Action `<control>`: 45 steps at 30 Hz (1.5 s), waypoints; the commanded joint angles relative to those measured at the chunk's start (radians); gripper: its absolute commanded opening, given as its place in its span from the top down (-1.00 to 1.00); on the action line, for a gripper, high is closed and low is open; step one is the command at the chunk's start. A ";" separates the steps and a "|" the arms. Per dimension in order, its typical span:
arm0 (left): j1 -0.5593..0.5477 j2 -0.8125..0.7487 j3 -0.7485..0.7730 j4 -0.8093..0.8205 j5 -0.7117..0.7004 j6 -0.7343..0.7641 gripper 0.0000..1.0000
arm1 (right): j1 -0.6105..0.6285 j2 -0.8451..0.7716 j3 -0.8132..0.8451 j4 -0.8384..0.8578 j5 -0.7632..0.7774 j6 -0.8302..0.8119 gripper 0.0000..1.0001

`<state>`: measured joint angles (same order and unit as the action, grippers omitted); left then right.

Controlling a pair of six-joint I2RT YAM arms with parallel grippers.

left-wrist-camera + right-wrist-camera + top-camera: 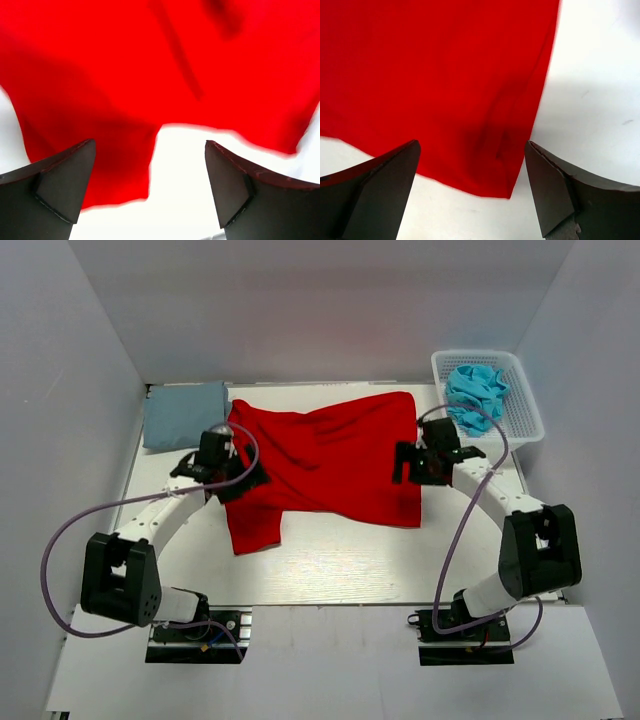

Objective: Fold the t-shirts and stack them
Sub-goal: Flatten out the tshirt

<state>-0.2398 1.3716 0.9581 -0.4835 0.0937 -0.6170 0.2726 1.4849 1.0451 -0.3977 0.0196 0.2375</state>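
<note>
A bright red t-shirt (325,460) lies spread flat on the table's middle, one sleeve hanging toward the front left. My left gripper (222,472) hovers over its left edge, open and empty; the left wrist view shows the red cloth (125,75) beyond the spread fingers. My right gripper (412,465) hovers over the shirt's right edge, open and empty; the right wrist view shows the shirt's corner (470,100) between the fingers. A folded grey-blue t-shirt (184,412) lies at the back left. A crumpled turquoise t-shirt (476,392) sits in the basket.
A white plastic mesh basket (525,400) stands at the back right corner. White walls enclose the table on the left, back and right. Bare white table shows in front of the red shirt (380,560).
</note>
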 commanded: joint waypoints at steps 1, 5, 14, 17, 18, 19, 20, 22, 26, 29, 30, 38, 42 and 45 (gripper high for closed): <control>-0.004 -0.046 -0.128 0.029 0.164 -0.047 -0.99 | -0.006 0.017 -0.066 0.005 -0.122 0.010 -0.81; -0.004 -0.081 -0.199 0.029 0.153 -0.047 -0.99 | -0.007 0.063 -0.082 0.039 -0.162 0.008 -0.81; -0.004 -0.082 -0.312 0.083 0.172 -0.038 -0.99 | -0.023 0.115 -0.126 0.083 -0.158 0.042 -0.70; -0.004 -0.082 -0.335 0.083 0.163 -0.038 -0.99 | -0.026 0.132 -0.141 0.100 -0.164 0.040 -0.67; -0.004 -0.082 -0.335 0.083 0.163 -0.038 -0.99 | -0.023 0.133 -0.161 0.106 -0.164 0.039 -0.62; -0.004 -0.072 -0.344 0.074 0.152 -0.038 -0.99 | -0.023 0.133 -0.169 0.118 -0.170 0.030 -0.59; -0.004 -0.072 -0.344 0.074 0.152 -0.038 -0.99 | -0.026 0.144 -0.174 0.147 -0.173 0.031 -0.53; -0.004 -0.072 -0.355 0.063 0.143 -0.049 -0.99 | -0.027 0.147 -0.175 0.160 -0.196 0.029 -0.34; -0.004 -0.072 -0.374 0.045 0.120 -0.061 -0.99 | -0.026 0.124 -0.171 0.184 -0.221 0.048 0.27; -0.004 -0.063 -0.384 0.036 0.109 -0.070 -0.99 | -0.027 0.097 -0.160 0.158 -0.178 0.051 0.53; -0.004 -0.063 -0.384 0.036 0.109 -0.070 -0.99 | -0.026 0.091 -0.155 0.134 -0.169 0.051 0.60; -0.004 -0.017 -0.404 0.014 0.077 -0.089 -0.99 | -0.035 0.023 -0.135 0.063 -0.158 0.054 1.00; -0.004 0.004 -0.404 0.005 0.063 -0.098 -0.99 | -0.049 -0.020 -0.108 0.065 -0.153 0.072 1.00; -0.004 0.004 -0.413 -0.007 0.038 -0.109 -0.99 | -0.070 -0.054 -0.062 0.056 -0.132 0.115 1.00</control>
<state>-0.2394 1.3197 0.6102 -0.4026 0.2115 -0.7242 0.2260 1.4799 0.9123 -0.3332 -0.1379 0.3126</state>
